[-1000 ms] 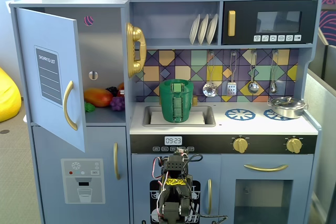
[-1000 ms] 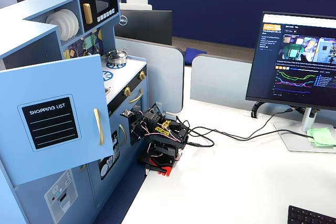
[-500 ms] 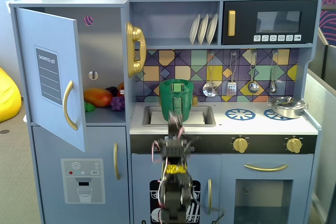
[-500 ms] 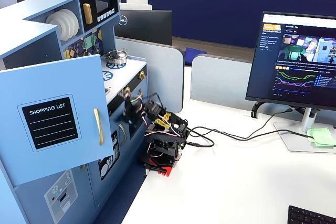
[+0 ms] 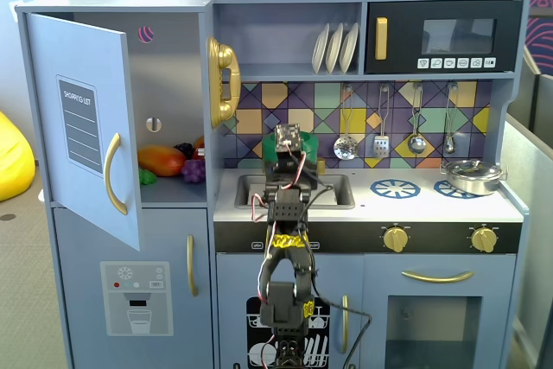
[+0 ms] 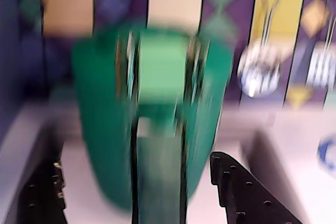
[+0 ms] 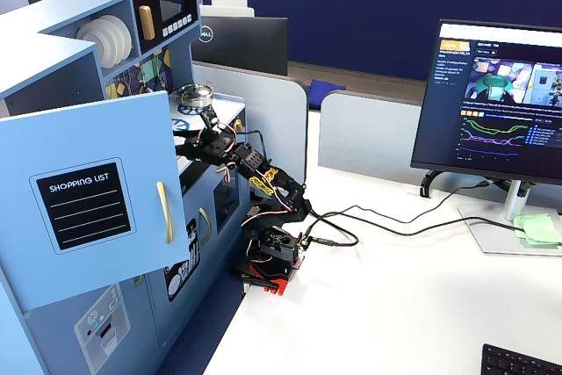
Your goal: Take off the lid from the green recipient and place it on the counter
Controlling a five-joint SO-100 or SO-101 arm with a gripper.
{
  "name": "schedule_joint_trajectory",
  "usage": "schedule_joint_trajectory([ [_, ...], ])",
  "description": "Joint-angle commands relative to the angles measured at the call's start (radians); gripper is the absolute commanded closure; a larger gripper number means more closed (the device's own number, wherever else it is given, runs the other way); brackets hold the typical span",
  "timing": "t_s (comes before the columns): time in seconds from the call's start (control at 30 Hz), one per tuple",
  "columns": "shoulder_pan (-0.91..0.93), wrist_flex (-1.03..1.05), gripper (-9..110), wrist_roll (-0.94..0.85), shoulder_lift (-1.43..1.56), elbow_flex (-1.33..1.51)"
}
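Note:
The green recipient (image 6: 100, 119) fills the middle of the blurred wrist view, its ribbed handle strip (image 6: 160, 177) facing me. It stands in the sink. The blur keeps me from telling the lid apart from the pot's top edge. My gripper (image 6: 135, 160) is open, with its black fingers (image 6: 239, 192) low on either side of the pot. In a fixed view my gripper (image 5: 289, 140) covers most of the pot, and only a green rim (image 5: 313, 138) shows on either side of it. In the side fixed view the gripper (image 7: 208, 118) reaches over the counter and the pot is hidden.
A silver pan (image 5: 471, 176) sits on the right burner of the counter (image 5: 415, 206). The sink (image 5: 333, 189) lies below the gripper. Utensils (image 5: 346, 146) hang on the tiled back wall. The cupboard door (image 5: 86, 127) stands open on the left, with toy fruit (image 5: 162, 160) inside.

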Motion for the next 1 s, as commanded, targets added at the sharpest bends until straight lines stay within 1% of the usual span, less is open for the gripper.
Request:
schedule_joint_trajectory([
  [0.0, 0.025, -0.066, 70, -0.011, -0.094, -0.146],
  [0.5, 0.034, -0.161, 72, -0.015, -0.360, -0.328],
  [0.67, 0.025, -0.164, 73, -0.009, -0.443, -0.413],
  [0.8, 0.014, -0.169, 75, -0.012, -0.466, -0.428],
  [0.87, 0.008, -0.164, 80, -0.031, -0.469, -0.428],
  [0.97, 0.005, -0.115, 97, -0.072, -0.472, -0.436],
])
